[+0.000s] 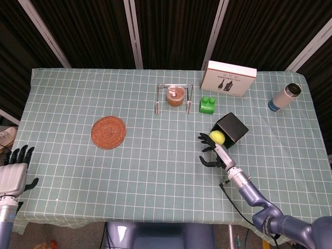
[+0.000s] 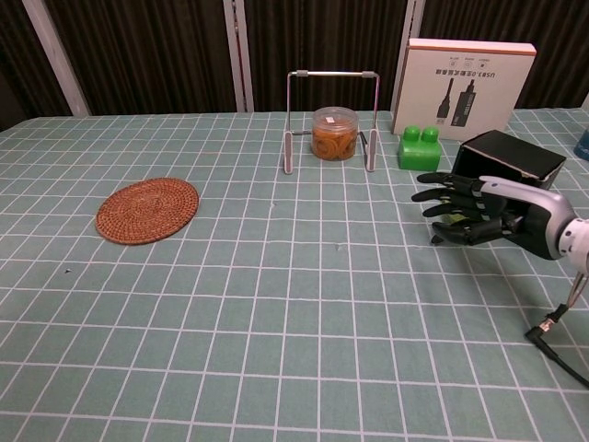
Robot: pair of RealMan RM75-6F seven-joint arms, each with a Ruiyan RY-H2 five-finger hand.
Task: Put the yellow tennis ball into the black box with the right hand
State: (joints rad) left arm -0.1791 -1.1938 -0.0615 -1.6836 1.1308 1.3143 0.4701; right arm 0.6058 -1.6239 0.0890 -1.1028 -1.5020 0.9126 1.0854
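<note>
In the head view my right hand (image 1: 212, 150) pushes the yellow tennis ball (image 1: 217, 137) with the backs of its fingers. The ball sits right against the near-left face of the black box (image 1: 234, 126). The chest view shows the same hand (image 2: 474, 216) raised off the cloth just in front of the black box (image 2: 511, 157), fingers curved and spread. There the fingers hide the ball. Whether the ball is past the box's edge I cannot tell. My left hand (image 1: 13, 174) hangs at the table's near-left corner, fingers apart and holding nothing.
A green block (image 1: 208, 105) and a wire rack with a jar (image 1: 175, 96) stand behind the box. Further back is a white carton (image 1: 228, 78), with a bottle (image 1: 285, 97) far right. A woven coaster (image 1: 108, 132) lies at the left. A black cable (image 2: 552, 345) trails near my right wrist.
</note>
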